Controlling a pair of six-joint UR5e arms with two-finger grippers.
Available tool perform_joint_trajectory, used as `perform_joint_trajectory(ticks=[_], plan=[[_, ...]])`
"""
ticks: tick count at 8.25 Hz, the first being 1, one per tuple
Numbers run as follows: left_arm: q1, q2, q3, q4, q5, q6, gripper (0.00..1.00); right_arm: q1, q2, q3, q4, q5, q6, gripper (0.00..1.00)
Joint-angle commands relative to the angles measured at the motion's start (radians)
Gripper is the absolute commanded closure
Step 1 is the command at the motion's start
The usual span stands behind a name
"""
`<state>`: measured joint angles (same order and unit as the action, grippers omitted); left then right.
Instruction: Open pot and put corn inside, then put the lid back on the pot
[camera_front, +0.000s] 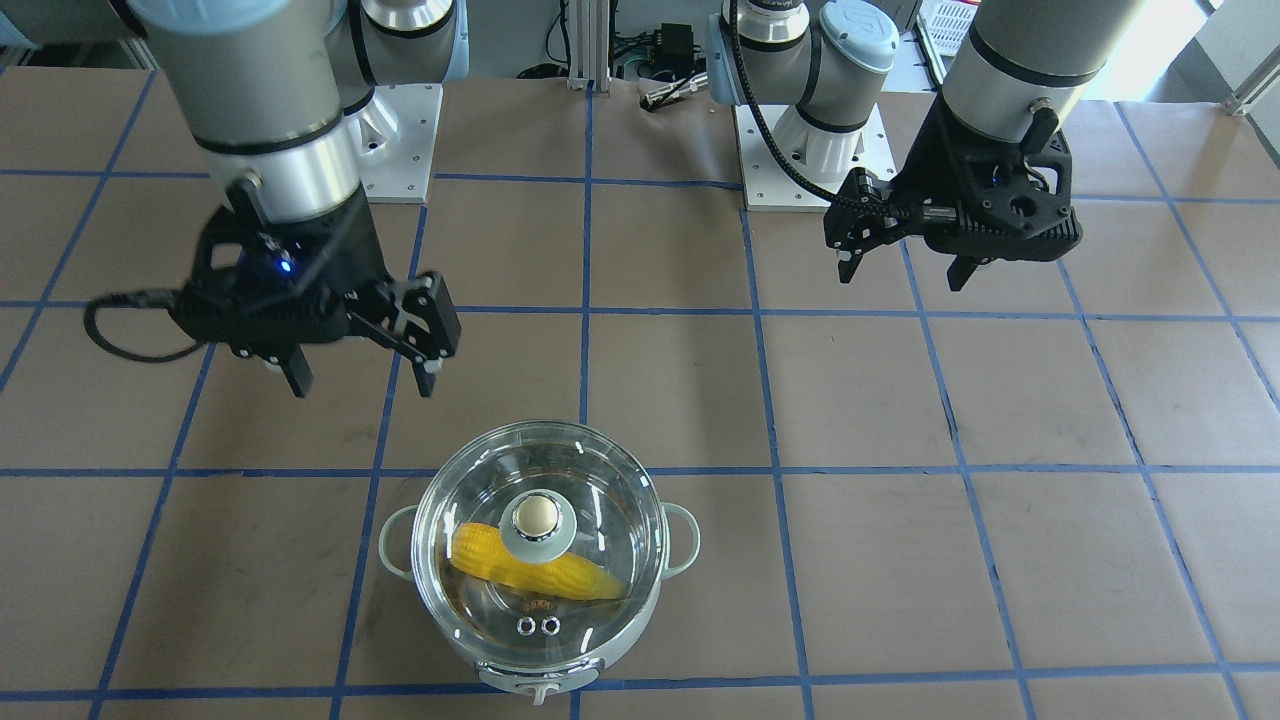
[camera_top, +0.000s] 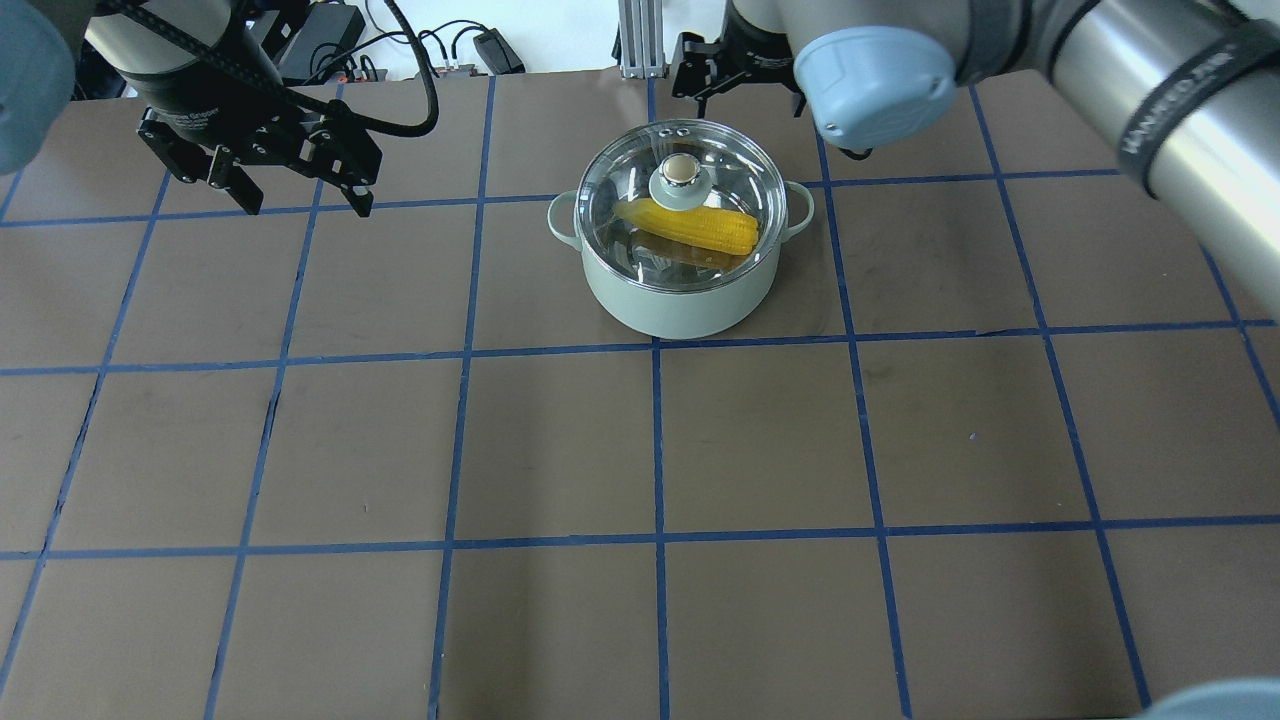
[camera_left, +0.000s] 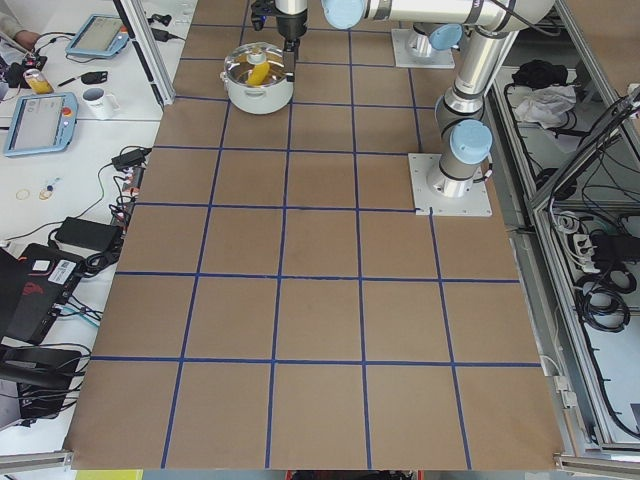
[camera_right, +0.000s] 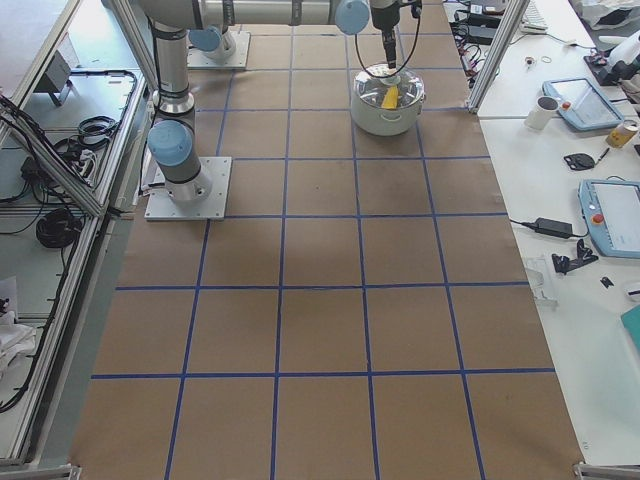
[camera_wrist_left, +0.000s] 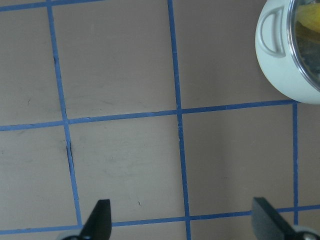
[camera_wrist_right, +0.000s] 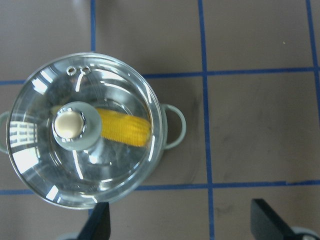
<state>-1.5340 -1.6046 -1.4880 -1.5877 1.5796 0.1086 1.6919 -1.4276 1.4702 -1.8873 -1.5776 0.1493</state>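
Note:
The mint-green pot (camera_top: 670, 300) stands at the table's far middle with the clear glass lid (camera_top: 622, 178) seated on it. The yellow corn (camera_top: 700, 228) lies inside, seen through the glass. My right gripper (camera_front: 365, 385) is open and empty, raised beside the pot on the robot's side, apart from the lid's beige knob (camera_front: 537, 517). In the right wrist view the lidded pot (camera_wrist_right: 170, 122) lies just ahead of the open fingers (camera_wrist_right: 97, 222). My left gripper (camera_top: 306, 205) is open and empty, well to the pot's left. The left wrist view shows the pot (camera_wrist_left: 280, 65) at upper right.
Brown table with a blue tape grid. The two arm bases (camera_front: 810, 150) (camera_front: 400, 140) stand at the robot's edge. Side benches hold tablets (camera_right: 605, 215) and a mug (camera_right: 545, 112). Cables and a power brick (camera_top: 325, 25) lie past the far edge.

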Motion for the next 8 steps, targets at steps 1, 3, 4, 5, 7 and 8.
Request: perform_joint_trajectory(ticks=[1,3,4,5,7,8], plan=[[0.0,0.0,0.0,0.0,0.0,0.002,0.0,-0.055,-0.203,0.071,0.251,0.005,-0.03,0.0],[0.0,0.0,0.0,0.0,0.002,0.002,0.0,-0.055,-0.203,0.076,0.249,0.007,-0.039,0.0],[0.0,0.0,0.0,0.0,0.005,0.003,0.0,-0.055,-0.203,0.076,0.243,0.005,-0.042,0.0],[0.0,-0.002,0.0,0.0,0.004,0.005,0.0,-0.057,-0.203,0.076,0.25,0.004,-0.042,0.0],[0.001,-0.002,0.0,0.0,0.007,0.006,0.0,-0.054,-0.205,0.076,0.252,0.007,-0.04,0.0],[0.002,-0.002,0.0,0.0,0.007,0.005,0.0,-0.054,-0.206,0.076,0.252,0.005,-0.042,0.0]])
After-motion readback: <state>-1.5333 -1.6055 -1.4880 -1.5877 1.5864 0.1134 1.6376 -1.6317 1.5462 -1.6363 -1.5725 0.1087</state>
